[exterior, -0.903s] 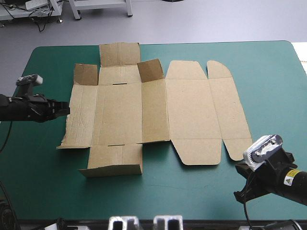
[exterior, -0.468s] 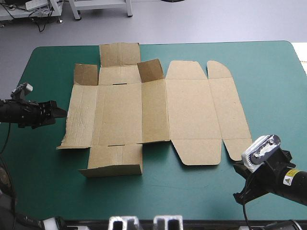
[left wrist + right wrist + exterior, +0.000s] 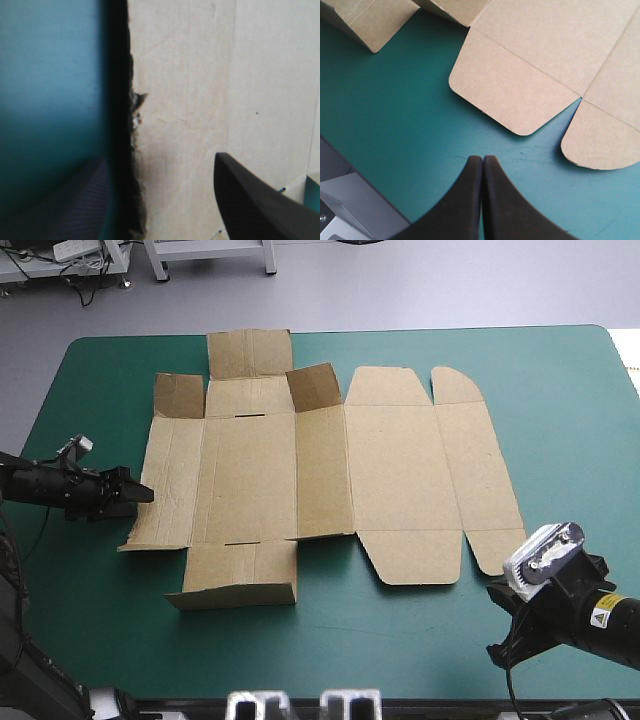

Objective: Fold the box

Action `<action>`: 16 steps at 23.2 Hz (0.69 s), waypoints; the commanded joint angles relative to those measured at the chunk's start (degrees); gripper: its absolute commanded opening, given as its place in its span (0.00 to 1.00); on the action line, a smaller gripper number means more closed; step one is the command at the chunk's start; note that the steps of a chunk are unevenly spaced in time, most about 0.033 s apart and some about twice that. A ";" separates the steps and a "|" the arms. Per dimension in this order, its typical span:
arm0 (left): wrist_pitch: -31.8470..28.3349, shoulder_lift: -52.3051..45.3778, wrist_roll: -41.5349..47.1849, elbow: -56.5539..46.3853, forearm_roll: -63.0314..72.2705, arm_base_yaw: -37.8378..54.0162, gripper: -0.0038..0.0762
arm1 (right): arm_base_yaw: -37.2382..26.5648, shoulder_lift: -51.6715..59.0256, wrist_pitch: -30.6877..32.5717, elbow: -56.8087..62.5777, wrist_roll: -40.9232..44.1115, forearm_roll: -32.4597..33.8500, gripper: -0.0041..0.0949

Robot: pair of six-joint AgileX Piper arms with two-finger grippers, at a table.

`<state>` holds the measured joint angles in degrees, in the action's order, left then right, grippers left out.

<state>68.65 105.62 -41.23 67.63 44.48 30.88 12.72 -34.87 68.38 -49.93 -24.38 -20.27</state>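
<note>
The brown box [image 3: 390,470] lies as a cut sheet spread over the teal-green cover, with two small flaps [image 3: 313,385] standing up on its far left part and the front flap [image 3: 240,575] slightly raised. My left gripper [image 3: 140,495] is low at the sheet's left edge, open. In the left wrist view the left gripper [image 3: 160,157] straddles the ragged board edge [image 3: 132,107], one finger over the box [image 3: 190,75] and one over the cover. My right gripper [image 3: 483,160] is shut and holds nothing, just short of the rounded front flaps [image 3: 515,90], by the table's front right corner [image 3: 505,635].
A broad strip of teal-green cover [image 3: 400,640] runs between the box and the table's front edge. More cover shows to the left of the box behind the left gripper and along the right side [image 3: 570,420].
The left gripper has opened and shifted toward the front, coming up to the box's left edge. The right arm and the box have not moved.
</note>
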 commanded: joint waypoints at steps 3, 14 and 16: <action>5.81 1.32 -1.34 1.62 3.59 -0.04 0.60 | -0.04 -0.33 -1.62 -1.31 0.33 -1.57 0.02; 5.84 2.84 0.13 1.62 0.89 -11.36 0.57 | -0.04 -0.33 -1.62 -1.31 0.62 -1.57 0.02; 5.84 2.84 1.03 1.62 1.19 -11.36 0.49 | -0.04 -0.33 -1.62 -1.31 1.03 -1.57 0.02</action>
<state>70.09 109.52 -41.69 69.15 48.38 20.49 12.72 -34.87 69.08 -49.93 -23.61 -20.27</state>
